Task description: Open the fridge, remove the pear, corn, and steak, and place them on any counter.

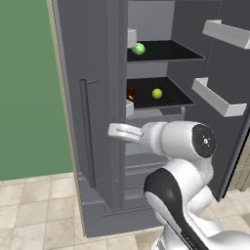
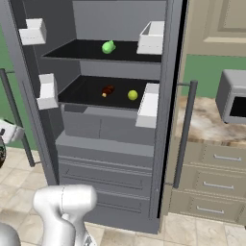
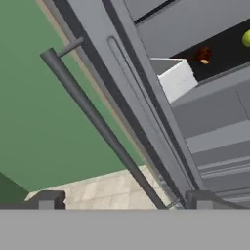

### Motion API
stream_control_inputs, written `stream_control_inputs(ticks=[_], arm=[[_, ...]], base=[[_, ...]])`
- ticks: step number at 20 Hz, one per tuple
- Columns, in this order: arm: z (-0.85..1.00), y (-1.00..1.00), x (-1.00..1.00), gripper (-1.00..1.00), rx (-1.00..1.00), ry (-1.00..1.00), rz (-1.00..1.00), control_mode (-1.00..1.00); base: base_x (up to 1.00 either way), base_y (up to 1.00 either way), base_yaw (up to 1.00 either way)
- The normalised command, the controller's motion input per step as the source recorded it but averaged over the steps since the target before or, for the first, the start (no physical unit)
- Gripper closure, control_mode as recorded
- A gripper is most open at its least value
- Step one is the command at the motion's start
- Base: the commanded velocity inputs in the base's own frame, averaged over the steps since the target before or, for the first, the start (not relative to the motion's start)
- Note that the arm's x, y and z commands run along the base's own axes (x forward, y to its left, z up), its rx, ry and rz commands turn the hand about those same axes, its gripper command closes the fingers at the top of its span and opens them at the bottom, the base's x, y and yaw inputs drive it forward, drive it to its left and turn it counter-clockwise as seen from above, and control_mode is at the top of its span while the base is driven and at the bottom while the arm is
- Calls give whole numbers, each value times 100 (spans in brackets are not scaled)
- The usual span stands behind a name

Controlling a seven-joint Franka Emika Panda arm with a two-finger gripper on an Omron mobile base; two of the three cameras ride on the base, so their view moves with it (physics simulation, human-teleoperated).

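The dark grey fridge (image 1: 97, 122) stands with both doors swung open. On its upper shelf lies the bright green corn (image 1: 138, 49) (image 2: 108, 47). One shelf lower sit the round yellow-green pear (image 1: 156, 93) (image 2: 132, 95) (image 3: 246, 38) and, left of it, the dark red steak (image 2: 108, 90) (image 3: 204, 53). My gripper (image 3: 125, 200) is open by the outer face of the left door. That door's long bar handle (image 3: 93, 117) (image 1: 87, 132) runs up between the fingertips (image 3: 46, 199), which stand wide apart and do not touch it.
A beige marbled counter (image 2: 206, 125) with drawers below lies right of the fridge and carries a grey microwave (image 2: 233, 98). White door bins (image 1: 217, 97) jut from the open right door. A green wall and tiled floor (image 1: 34, 205) lie to the left.
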Motion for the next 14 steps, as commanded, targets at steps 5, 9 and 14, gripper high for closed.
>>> stream_control_inputs(ticks=[5,9,14], arm=[[4,-100,-22,-100,3,-4,0,-100],[0,-100,30,-100,0,0,0,-100],[-7,-100,61,-100,0,0,1,-100]], base=[[0,0,0],[0,0,0],[0,0,0]])
